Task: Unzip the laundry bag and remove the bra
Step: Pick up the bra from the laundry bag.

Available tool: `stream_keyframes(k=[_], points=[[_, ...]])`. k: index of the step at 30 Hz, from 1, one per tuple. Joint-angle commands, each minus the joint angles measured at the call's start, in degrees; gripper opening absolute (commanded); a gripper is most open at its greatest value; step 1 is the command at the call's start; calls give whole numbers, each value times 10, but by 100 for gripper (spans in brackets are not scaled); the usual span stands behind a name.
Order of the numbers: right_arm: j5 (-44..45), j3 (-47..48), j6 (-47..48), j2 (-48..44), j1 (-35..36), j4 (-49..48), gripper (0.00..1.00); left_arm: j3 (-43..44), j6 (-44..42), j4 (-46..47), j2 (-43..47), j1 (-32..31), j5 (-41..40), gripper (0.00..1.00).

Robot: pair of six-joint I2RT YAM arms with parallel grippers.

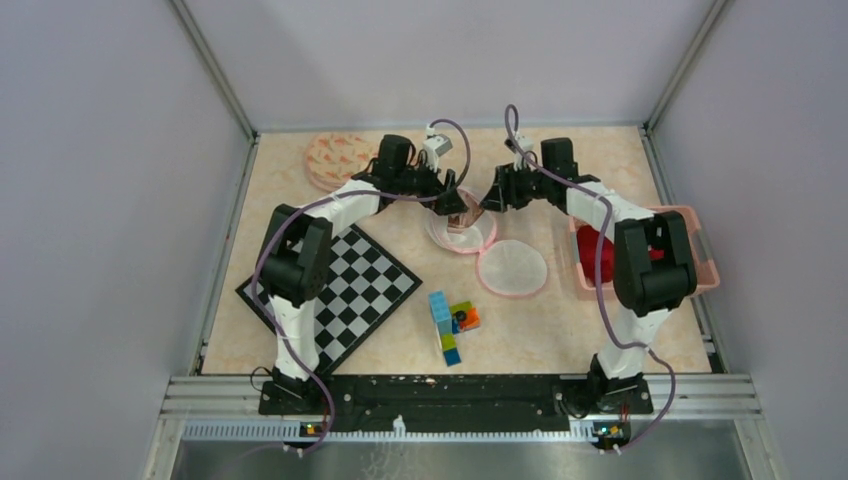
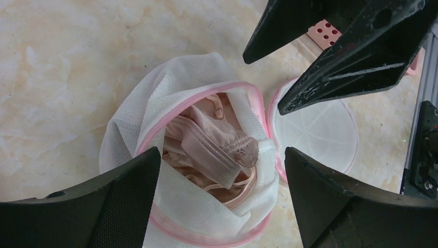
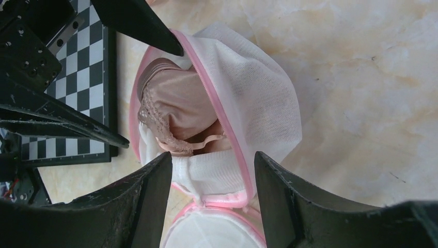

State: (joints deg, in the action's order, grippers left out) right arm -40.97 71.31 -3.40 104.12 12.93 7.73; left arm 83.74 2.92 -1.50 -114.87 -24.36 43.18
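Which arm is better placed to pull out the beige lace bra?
Probably left: the left gripper straddles the beige lace bra; the right gripper straddles the white mesh bag's rim.

The marbled bench (image 1: pixel 560 330) carries an opened mesh bag (image 1: pixel 475 240), a chessboard (image 1: pixel 345 285), coloured blocks (image 1: pixel 450 322), a pink basket (image 1: pixel 700 275) and a patterned disc (image 1: pixel 335 160).

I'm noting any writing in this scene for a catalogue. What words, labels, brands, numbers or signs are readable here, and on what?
No words, brands or numbers are readable in any view.
laundry bag: no label or print shows.
pink piece: red dots only, no numeral.
toy blocks: too small to tell whether they bear any marking.
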Motion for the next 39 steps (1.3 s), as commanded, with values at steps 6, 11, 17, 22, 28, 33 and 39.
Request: stream_keyframes(k=[6,11,17,22,28,33,39], points=[[58,48,4,35,24,-45,59,27,34,9,-18,-1,0,85],[108,55,4,49,30,-48,57,22,35,35,-6,-5,56,44],[129,58,4,64,33,-45,55,25,39,45,13,-8,105,3],[147,60,8,71,34,-41,46,25,40,68,47,-8,180,0],[146,67,11,77,33,-35,31,26,65,125,74,-9,246,0],[146,71,15,82,33,-31,16,17,159,237,82,-8,303,0],[147,67,19,79,35,-29,0,-24,404,550,77,-8,345,0]])
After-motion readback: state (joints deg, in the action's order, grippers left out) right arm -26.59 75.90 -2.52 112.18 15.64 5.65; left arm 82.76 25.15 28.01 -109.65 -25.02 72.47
